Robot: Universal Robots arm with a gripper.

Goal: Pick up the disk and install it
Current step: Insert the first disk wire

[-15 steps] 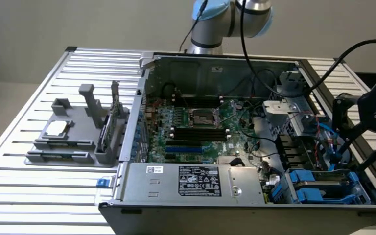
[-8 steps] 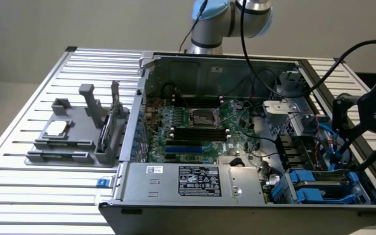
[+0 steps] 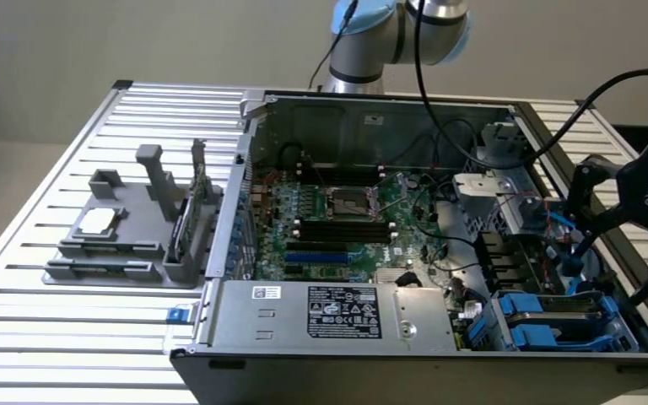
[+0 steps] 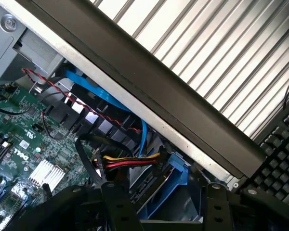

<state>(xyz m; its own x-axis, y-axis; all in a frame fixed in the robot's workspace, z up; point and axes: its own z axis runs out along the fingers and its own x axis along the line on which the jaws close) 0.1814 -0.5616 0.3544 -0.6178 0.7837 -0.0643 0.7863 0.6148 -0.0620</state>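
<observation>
Two things are found on the slatted table (image 3: pixel 31 278) at the exterior view's left: a grey fixture (image 3: pixel 132 245) and, laid on it, a small silver chip (image 3: pixel 97 221), both well apart from the work. In the middle the open computer case (image 3: pixel 245 169) is seen, with the Dell motherboard (image 3: pixel 336 228) on its floor and the grey power-supply box (image 3: pixel 324 310) along its near side. At the near corner on the exterior view's right the disk (image 3: pixel 549 321) is lodged in the drive bay, standing on edge in its blue carrier; its long axis cannot be made out with certainty. The gripper (image 4: pixel 166 195) is hung just above it, so that the disk lies below and slightly nearward of the fingertips. The fingers (image 4: pixel 116 202) are spread wide and nothing is clasped between them; the carrier is seen in the gap, beyond the tips. A yellow, red and black power lead (image 4: pixel 130 161) and a blue data cable (image 4: pixel 103 98) are draped close by, and the case wall (image 4: pixel 149 91) beside the bay is judged the tightest obstruction. A keyboard (image 4: pixel 279 149) is placed outside it.
</observation>
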